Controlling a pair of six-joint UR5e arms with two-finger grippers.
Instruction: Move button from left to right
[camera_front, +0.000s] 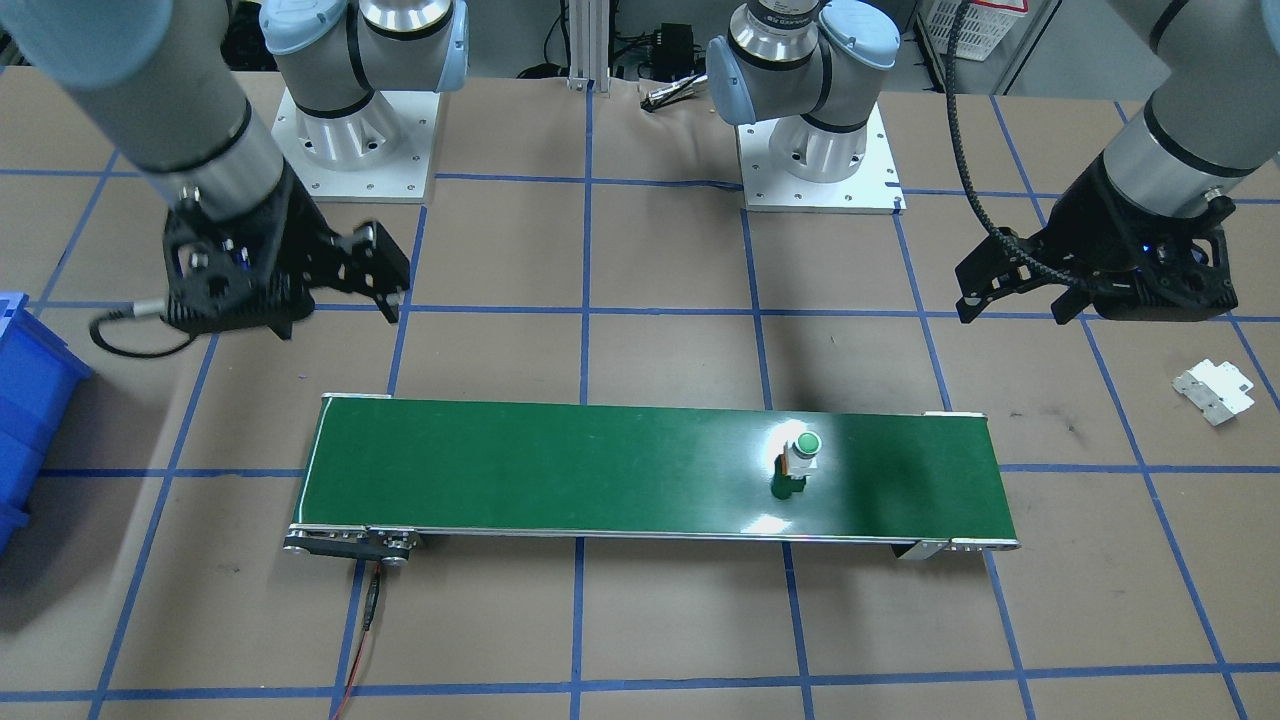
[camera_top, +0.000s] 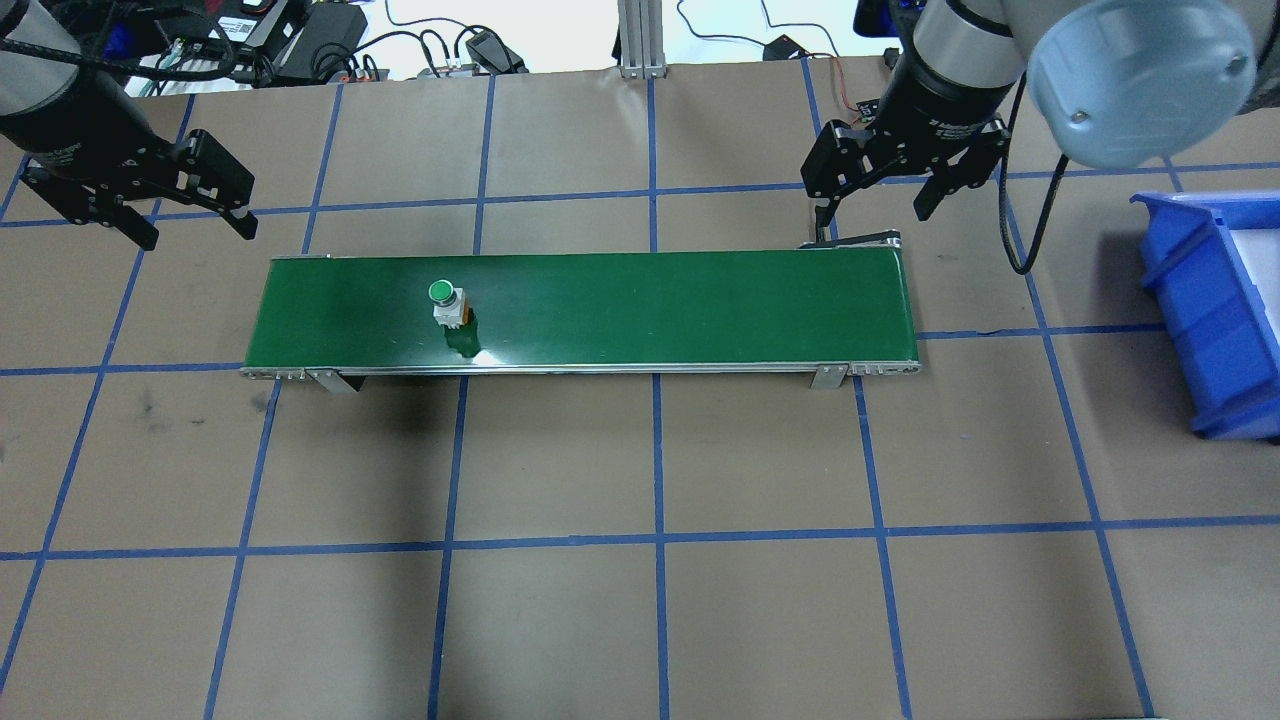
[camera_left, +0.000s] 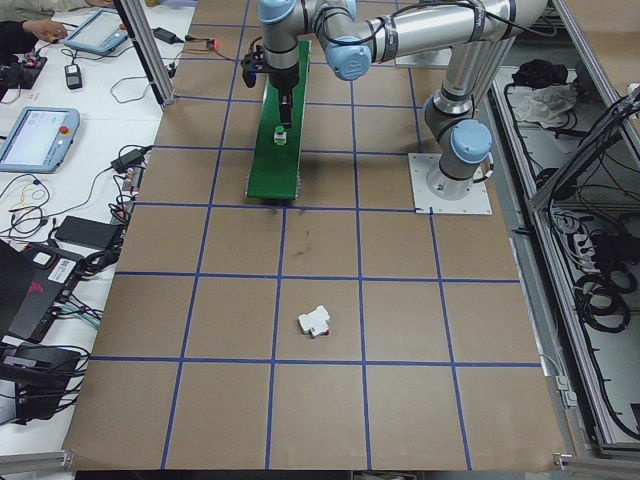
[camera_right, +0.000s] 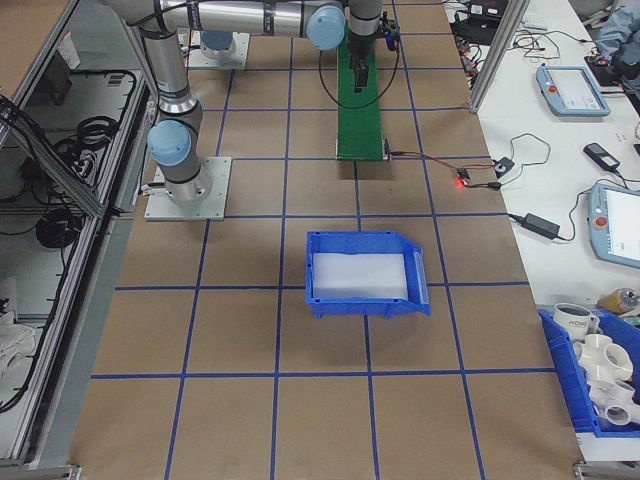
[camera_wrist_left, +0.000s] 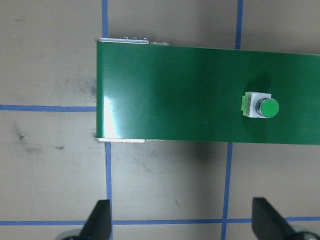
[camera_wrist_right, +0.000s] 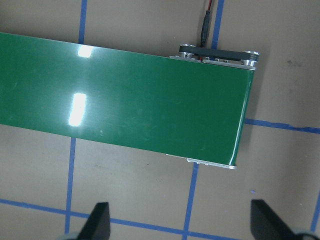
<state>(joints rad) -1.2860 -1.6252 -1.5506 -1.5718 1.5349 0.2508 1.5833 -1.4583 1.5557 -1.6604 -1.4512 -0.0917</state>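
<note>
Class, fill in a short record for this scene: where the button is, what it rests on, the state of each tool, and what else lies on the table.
button: upright on the conveyor belt, green cap up, near the belt's left end
left tool: open, empty, hovering beyond the belt's left end
right tool: open, empty, above the belt's right end
bin: blue bin on the right
other: white bracket far left

Green-capped white button (camera_top: 448, 302), green belt (camera_top: 650, 300)
</note>
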